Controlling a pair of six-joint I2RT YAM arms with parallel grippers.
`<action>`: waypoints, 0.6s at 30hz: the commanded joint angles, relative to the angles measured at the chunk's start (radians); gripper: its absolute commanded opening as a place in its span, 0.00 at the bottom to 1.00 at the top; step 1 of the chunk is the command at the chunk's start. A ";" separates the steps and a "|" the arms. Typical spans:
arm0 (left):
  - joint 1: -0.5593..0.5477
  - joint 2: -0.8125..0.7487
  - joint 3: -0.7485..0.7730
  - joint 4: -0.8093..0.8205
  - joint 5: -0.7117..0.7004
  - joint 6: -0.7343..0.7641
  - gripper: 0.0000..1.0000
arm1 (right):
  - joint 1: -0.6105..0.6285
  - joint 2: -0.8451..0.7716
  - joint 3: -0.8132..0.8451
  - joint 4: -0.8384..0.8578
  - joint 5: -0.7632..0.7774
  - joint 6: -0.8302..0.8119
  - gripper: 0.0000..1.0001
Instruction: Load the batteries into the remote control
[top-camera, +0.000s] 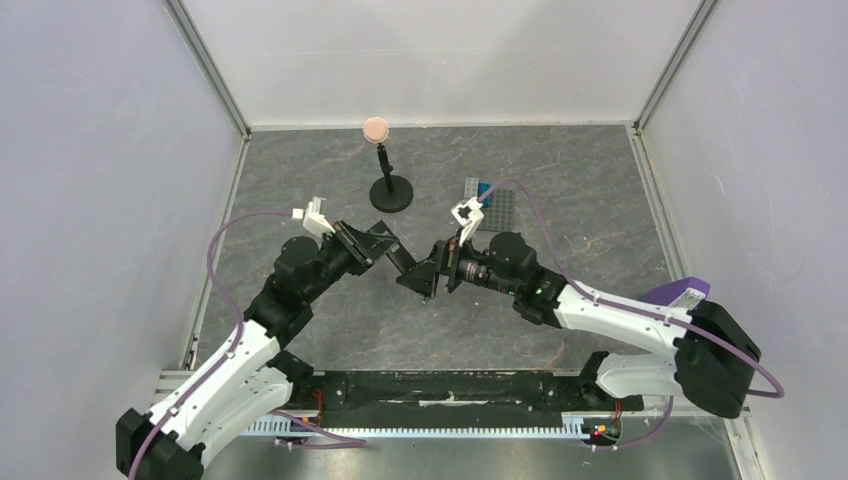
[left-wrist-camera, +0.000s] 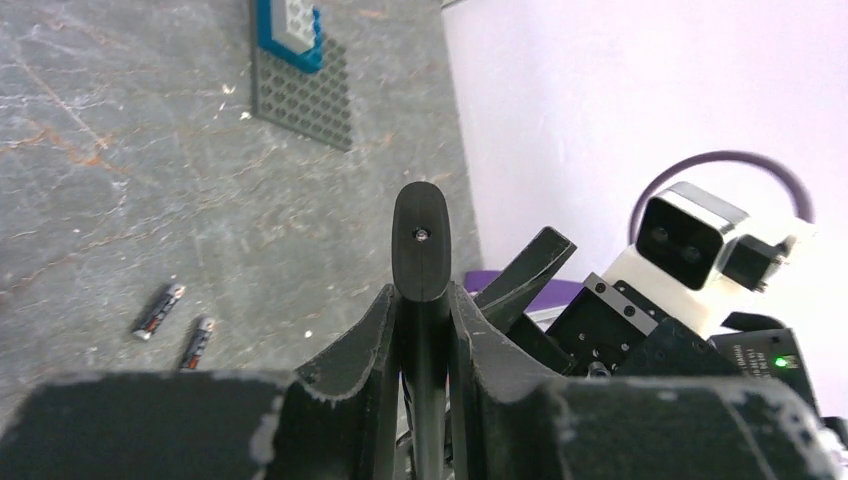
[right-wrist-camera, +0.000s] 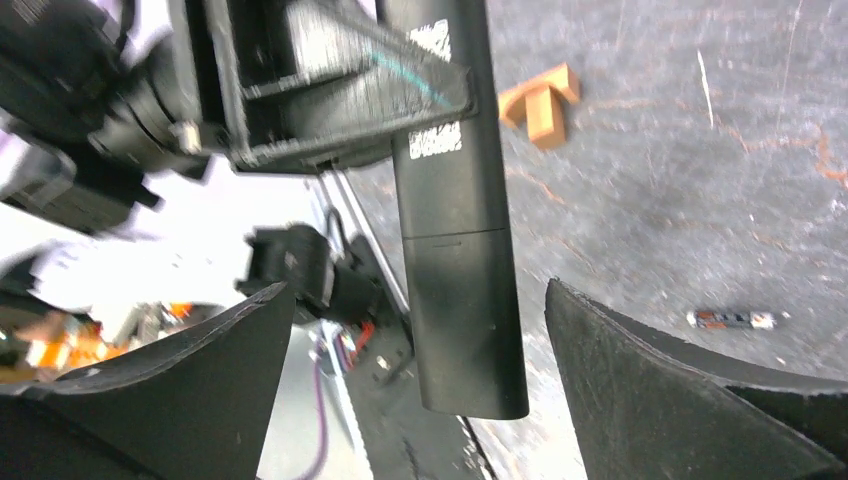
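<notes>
Left tool (left-wrist-camera: 422, 300) clamps remote control (left-wrist-camera: 420, 235); right tool (right-wrist-camera: 418, 292) straddles it.

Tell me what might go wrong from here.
1. The left gripper alone clamps the remote control; a push from the open right gripper, straddling its free end, could twist it loose.
2. The batteries lie loose on the table; a dropped remote might scatter them.

Table (top-camera: 570, 165) is a grey marbled slab. Sitting on it: a black stand (top-camera: 391, 193) toward the back, a grey baseplate (top-camera: 503, 212) near its right, two batteries (left-wrist-camera: 158, 311) lying side by side, and a small orange block (right-wrist-camera: 541, 102).
</notes>
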 joint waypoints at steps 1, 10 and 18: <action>-0.002 -0.078 0.031 0.011 -0.062 -0.118 0.02 | 0.005 -0.094 -0.025 0.185 0.136 0.185 0.98; -0.002 -0.139 0.050 0.049 -0.063 -0.180 0.02 | 0.005 -0.093 -0.032 0.208 0.226 0.543 0.94; -0.002 -0.189 0.020 0.107 -0.100 -0.223 0.02 | 0.005 -0.055 -0.053 0.273 0.185 0.689 0.89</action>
